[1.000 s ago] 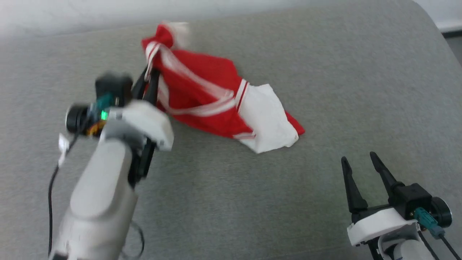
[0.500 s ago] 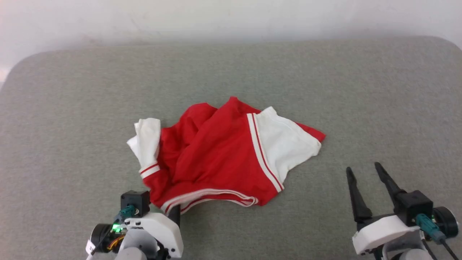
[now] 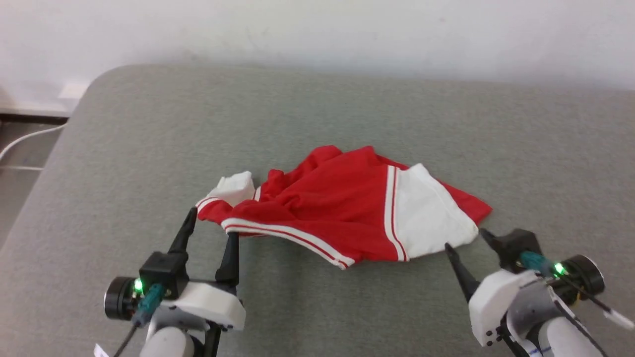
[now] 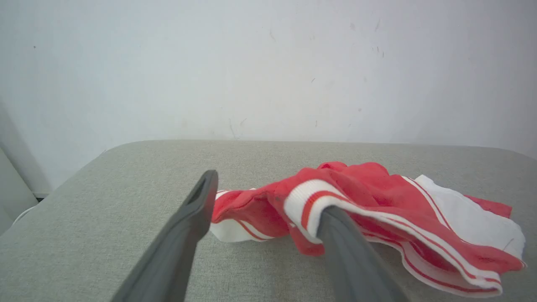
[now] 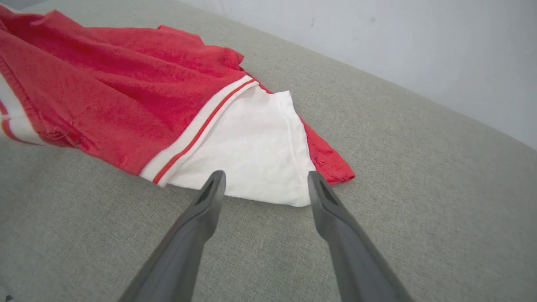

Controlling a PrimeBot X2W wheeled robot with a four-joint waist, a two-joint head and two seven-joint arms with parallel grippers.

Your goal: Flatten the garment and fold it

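The red garment (image 3: 337,208) lies crumpled on the grey padded table (image 3: 317,109), one white sleeve (image 3: 426,218) spread to the right and another white sleeve (image 3: 233,187) bunched at the left. No letters or number show. My left gripper (image 3: 211,229) is open at the garment's left front, and the white-and-red striped hem (image 4: 308,197) rests over its right fingertip. My right gripper (image 3: 464,239) is open, its tips at the near edge of the white sleeve (image 5: 251,147) with nothing between them.
A white wall (image 3: 317,34) runs behind the table. The table's rounded left corner (image 3: 94,84) drops to a floor where a white cable (image 3: 25,139) lies. Bare grey surface stretches in front of and behind the garment.
The head camera has shifted. My left gripper, which held the garment up, has drawn it back toward the table's front edge and now stands open. My right gripper has moved forward to the white sleeve.
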